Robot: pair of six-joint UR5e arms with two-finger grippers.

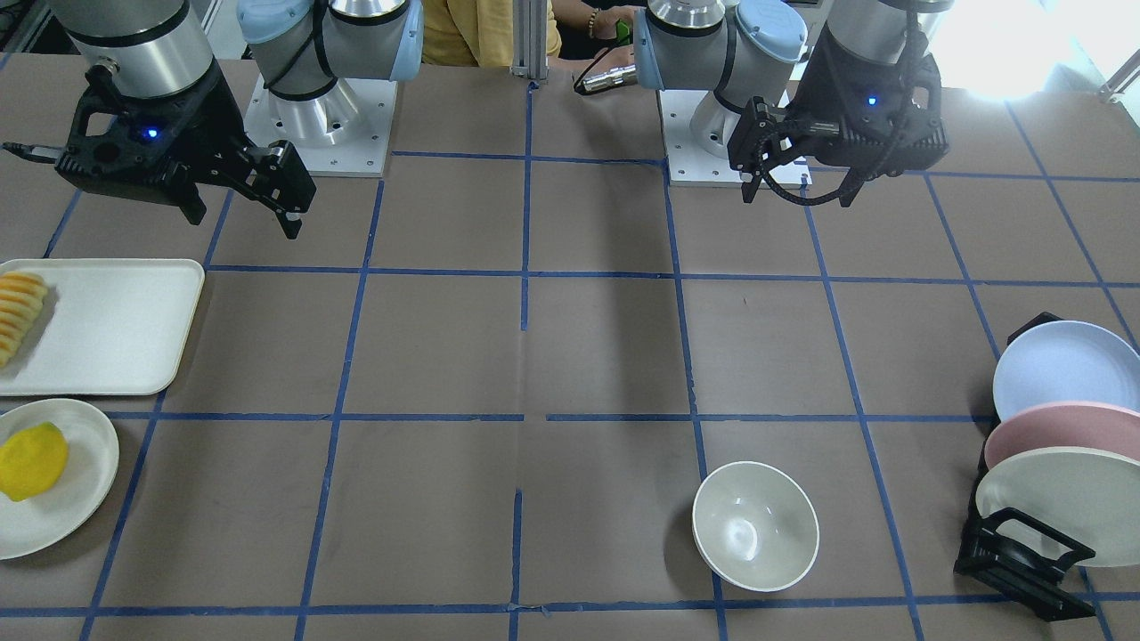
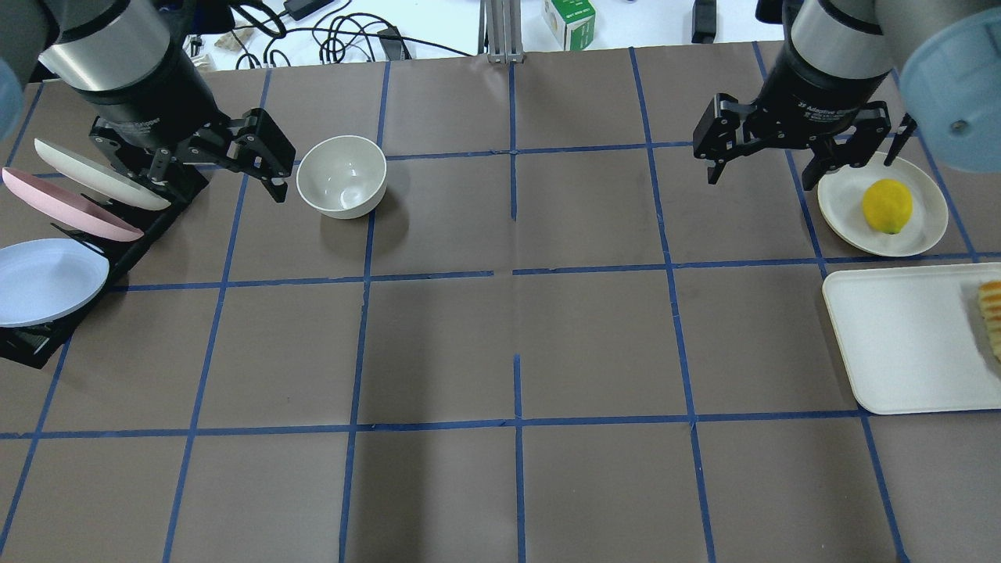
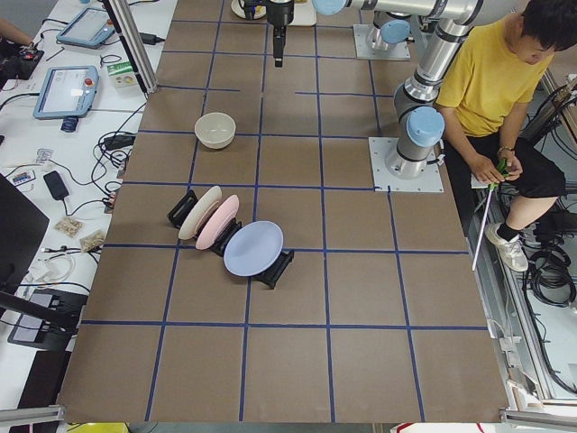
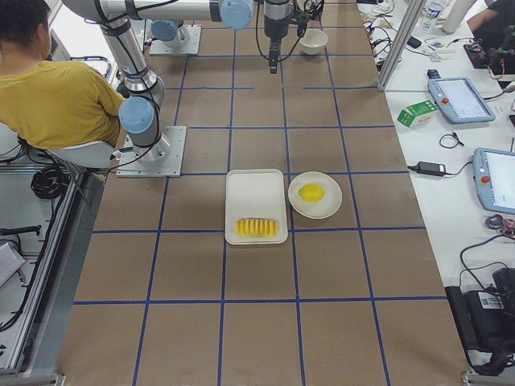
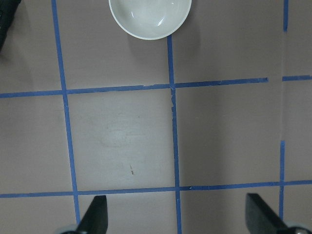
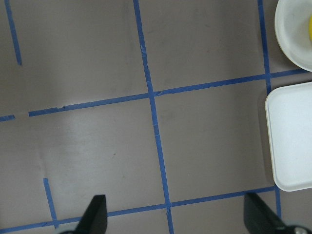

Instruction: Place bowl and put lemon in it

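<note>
The off-white bowl stands upright and empty on the table, also seen in the front view and at the top of the left wrist view. My left gripper hangs open and empty just beside it, above the table. The yellow lemon lies on a flat off-white plate, also in the front view. My right gripper is open and empty above the table next to that plate.
A white tray with a ridged yellow-brown pastry lies near the lemon's plate. A black rack with blue, pink and cream plates stands beside my left gripper. A person in yellow sits behind the robot bases.
</note>
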